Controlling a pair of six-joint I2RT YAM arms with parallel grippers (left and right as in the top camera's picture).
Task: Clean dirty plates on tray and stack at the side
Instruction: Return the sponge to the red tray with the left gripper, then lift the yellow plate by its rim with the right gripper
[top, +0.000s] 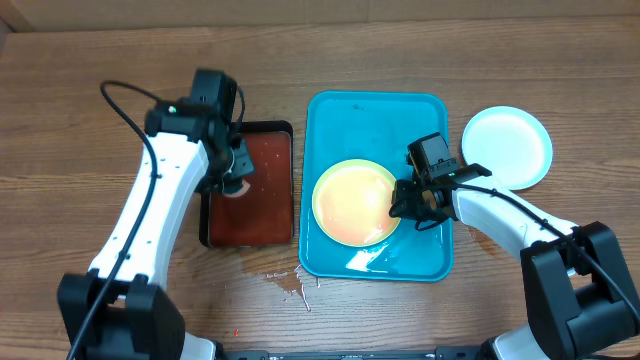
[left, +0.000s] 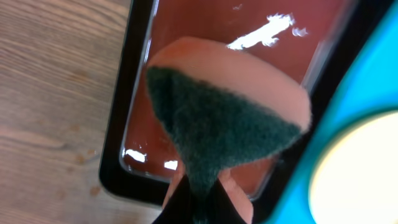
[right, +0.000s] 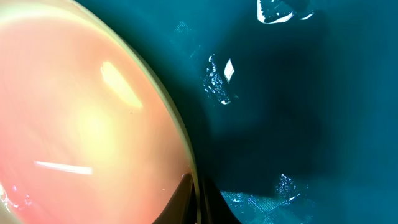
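One pale blue plate (top: 507, 147) already lies off the tray, on the counter (top: 80, 100) toward its right edge, and it looks clean. I judge this part done. One yellow-green plate (top: 350, 205) is on the turquoise tray (top: 375, 110) at the middle of the counter, so it is not yet set aside. A third plate I cannot see.

The right tool (top: 408, 205) is pressed together on this plate's right rim, pinching it as far as I can tell. The left tool (top: 235, 182) pinches a sponge (left: 230, 118) – soft orange foam with a rough dark green face – above the dark red tray (top: 265, 215).

Plates and trays are smooth, glossy plastic. The tray floor is wet, and water drops (top: 290, 285) lie on the wood-grain counter near its front edge.
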